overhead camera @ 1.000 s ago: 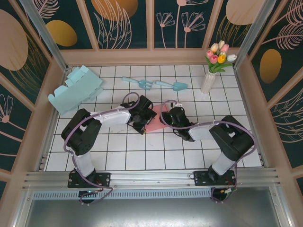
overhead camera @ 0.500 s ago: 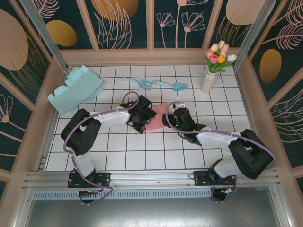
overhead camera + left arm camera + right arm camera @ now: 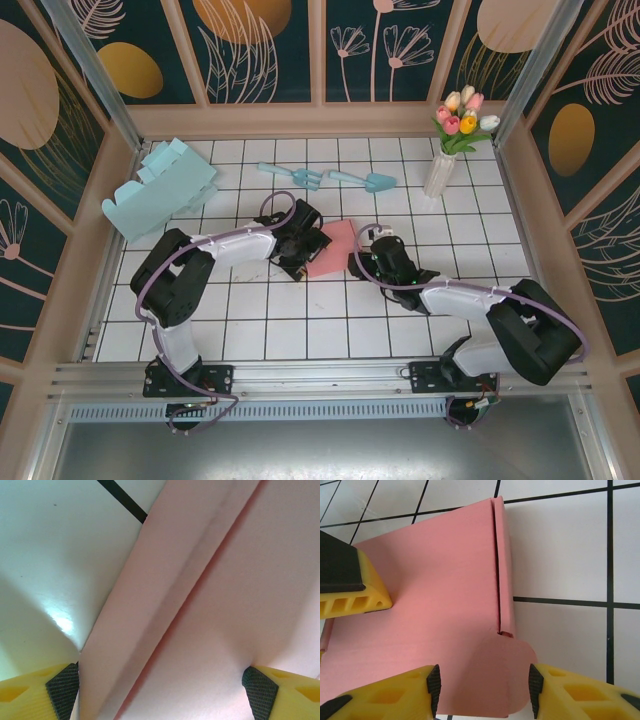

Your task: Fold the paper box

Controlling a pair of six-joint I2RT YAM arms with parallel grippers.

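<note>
Basically, an early fold seems to be in hand. The pink box [image 3: 336,243] is laid mostly flat on the table [image 3: 300,320], right between the two claws. The left claw [image 3: 162,685] is spread wide, with a creased side panel caught between its pads. The right claw [image 3: 484,687] is open too, and the rounded flap [image 3: 506,667] is framed between its fingertips. Next, that flap probably needs to be pinched and lifted along its crease while the far side is held down.
</note>
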